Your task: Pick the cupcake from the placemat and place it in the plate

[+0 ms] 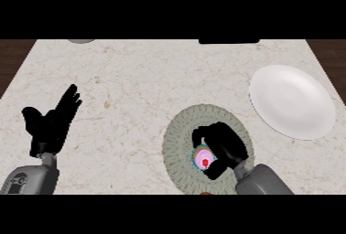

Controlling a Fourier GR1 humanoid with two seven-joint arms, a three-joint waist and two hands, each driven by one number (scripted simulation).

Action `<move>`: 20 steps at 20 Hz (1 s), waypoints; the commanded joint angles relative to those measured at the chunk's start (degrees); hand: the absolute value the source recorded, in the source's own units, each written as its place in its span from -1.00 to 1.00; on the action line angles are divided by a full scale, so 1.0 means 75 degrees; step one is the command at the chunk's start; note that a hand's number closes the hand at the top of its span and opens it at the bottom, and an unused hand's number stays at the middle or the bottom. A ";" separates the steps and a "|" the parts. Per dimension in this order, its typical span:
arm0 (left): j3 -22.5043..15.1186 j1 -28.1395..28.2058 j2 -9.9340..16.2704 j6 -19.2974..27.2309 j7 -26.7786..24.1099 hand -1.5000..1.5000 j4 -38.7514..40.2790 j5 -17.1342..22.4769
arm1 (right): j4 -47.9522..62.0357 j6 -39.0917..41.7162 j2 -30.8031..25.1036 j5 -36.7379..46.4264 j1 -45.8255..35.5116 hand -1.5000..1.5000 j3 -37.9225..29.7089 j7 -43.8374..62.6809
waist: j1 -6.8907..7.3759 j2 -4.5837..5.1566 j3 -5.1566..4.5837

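Now: right hand point(223, 145) fingers curled round the cupcake point(205, 160), thumb below it | cupcake sat on the round placemat point(182, 132), pink top with red centre showing | white plate point(292, 101) lay apart, up and right of the placemat | left hand point(52, 122) rested at left, fingers straight, spread upward | marble counter point(135, 77) beneath.

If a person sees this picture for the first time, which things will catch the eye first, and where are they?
First is the right hand, low and right of centre, its fingers curled round the pink cupcake on the round grey-green placemat. Next is the white plate, bare, at the right side of the marble counter, apart from the placemat. At the left, the left hand rests open, fingers up.
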 commanded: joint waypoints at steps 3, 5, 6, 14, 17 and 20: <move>0.0136 0.0127 0.0069 0.0014 0.0071 0.00 -0.0113 0.0053 | -0.2646 -0.1260 -0.1008 -0.0063 0.0911 1.00 -0.0649 -0.0824 | -0.0154 -0.0021 0.0001; -0.0026 0.0191 -0.0089 0.0045 -0.0002 0.00 -0.0109 -0.0037 | -0.3092 -0.1727 -0.1214 0.0007 0.1032 1.00 -0.1178 -0.0794 | -0.0106 0.0006 0.0001; -0.0010 -0.0090 -0.0135 0.0150 0.0075 0.00 0.0133 -0.0097 | -0.3317 -0.1874 -0.1389 0.0066 0.1264 1.00 -0.1400 -0.0731 | -0.0143 0.0031 0.0000; -0.0106 0.0002 -0.0187 -0.0031 0.0345 0.00 -0.0373 -0.0067 | -0.3391 -0.1461 -0.1488 -0.1736 0.1614 1.00 -0.3398 -0.0530 | 0.0178 0.0086 0.0004; -0.0004 -0.0045 -0.0035 -0.0277 0.0027 0.00 -0.0072 -0.0060 | -0.2636 -0.0954 -0.1735 -0.2707 0.0941 1.00 -0.4259 -0.0698 | 0.0216 0.0104 0.0003; 0.0113 -0.0116 0.0080 -0.0257 0.0639 0.00 -0.0696 0.0069 | -0.1167 -0.1252 -0.1901 -0.2931 0.0849 1.00 -0.4898 -0.1853 | 0.0255 0.0099 0.0009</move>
